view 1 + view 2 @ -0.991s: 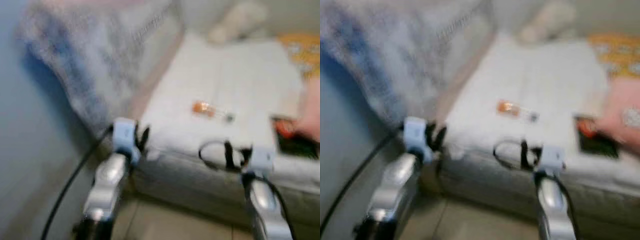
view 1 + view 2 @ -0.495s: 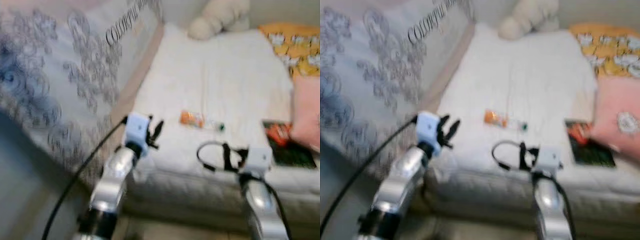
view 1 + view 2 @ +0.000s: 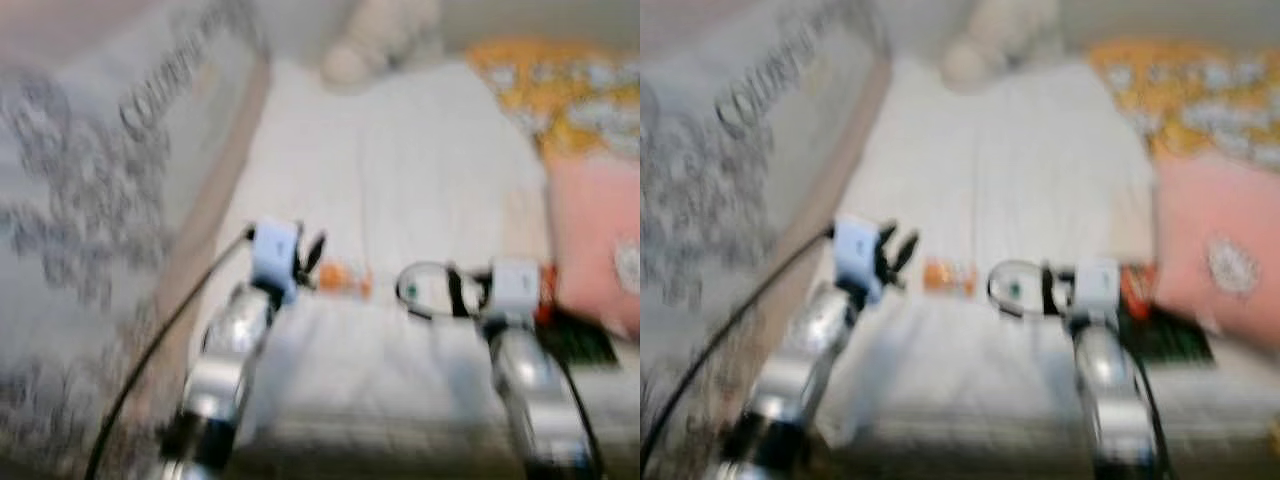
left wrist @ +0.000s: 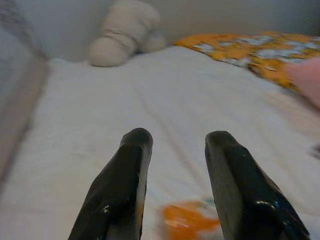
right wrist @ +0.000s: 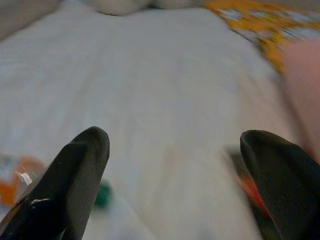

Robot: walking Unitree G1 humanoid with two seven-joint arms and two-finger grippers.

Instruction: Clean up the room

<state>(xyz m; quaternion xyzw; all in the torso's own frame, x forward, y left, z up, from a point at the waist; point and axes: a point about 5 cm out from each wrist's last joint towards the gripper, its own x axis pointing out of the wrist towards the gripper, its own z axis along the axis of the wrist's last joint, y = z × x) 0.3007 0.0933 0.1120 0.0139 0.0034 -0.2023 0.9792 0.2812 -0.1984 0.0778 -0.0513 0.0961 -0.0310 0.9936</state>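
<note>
Two grippers reach over the white bed (image 3: 440, 170), all blurred by camera motion. At nine o'clock stands a patterned grey bed rail (image 3: 90, 220); the left gripper (image 4: 172, 142) hangs with fingers apart above a small orange-labelled bottle (image 3: 345, 280) lying near the mattress's front edge. At three o'clock, the right gripper (image 5: 175, 145) is spread wide, a dark packet (image 3: 1160, 330) and pink pillow (image 3: 600, 240) beyond it. Closing mid-stride risks nudging the bottle away or pinching sheet.

A bottle (image 3: 341, 279) lies on the bed (image 3: 440, 160), stuffed toy (image 3: 375, 40) behind.
</note>
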